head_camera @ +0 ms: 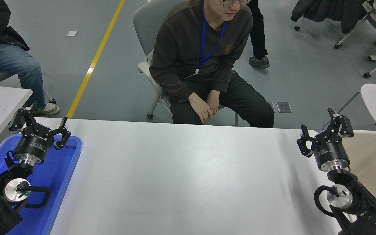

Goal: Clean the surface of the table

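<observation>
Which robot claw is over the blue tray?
The left gripper, open above the blue tray at the table's left end. The right gripper hangs beside a beige bin instead.

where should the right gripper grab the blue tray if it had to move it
Probably the blue tray's raised right rim, where it borders the table surface: come from above, one finger either side. The left gripper hangs open over the far end, so grip nearer the camera.

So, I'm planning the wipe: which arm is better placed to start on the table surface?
Probably the right. Its open end effector hangs over the table surface at the right edge, beside a beige bin. The left end effector, also open, is parked over the blue tray.
</observation>
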Robot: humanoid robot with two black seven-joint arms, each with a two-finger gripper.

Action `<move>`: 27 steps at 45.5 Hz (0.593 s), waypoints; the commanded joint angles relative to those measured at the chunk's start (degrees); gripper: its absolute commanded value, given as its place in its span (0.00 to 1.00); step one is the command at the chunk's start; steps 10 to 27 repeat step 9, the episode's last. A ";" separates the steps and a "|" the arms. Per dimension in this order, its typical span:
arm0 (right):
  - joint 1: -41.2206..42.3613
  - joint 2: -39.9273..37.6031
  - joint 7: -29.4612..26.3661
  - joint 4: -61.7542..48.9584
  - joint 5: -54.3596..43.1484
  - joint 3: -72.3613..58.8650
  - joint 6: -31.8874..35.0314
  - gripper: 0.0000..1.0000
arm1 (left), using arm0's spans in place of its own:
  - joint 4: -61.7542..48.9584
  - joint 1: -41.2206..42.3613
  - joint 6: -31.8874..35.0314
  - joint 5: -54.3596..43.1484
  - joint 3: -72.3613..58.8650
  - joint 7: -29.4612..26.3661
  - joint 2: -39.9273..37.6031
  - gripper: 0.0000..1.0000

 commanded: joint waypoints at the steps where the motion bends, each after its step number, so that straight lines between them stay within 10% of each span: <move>1: 0.02 -0.25 0.25 -0.13 0.17 -1.83 0.19 1.00 | 0.04 0.07 0.00 0.00 0.01 0.00 0.08 1.00; 27: -0.16 -0.69 0.33 -0.13 0.17 -1.22 0.10 1.00 | 0.04 0.07 0.00 0.00 0.01 0.00 0.09 1.00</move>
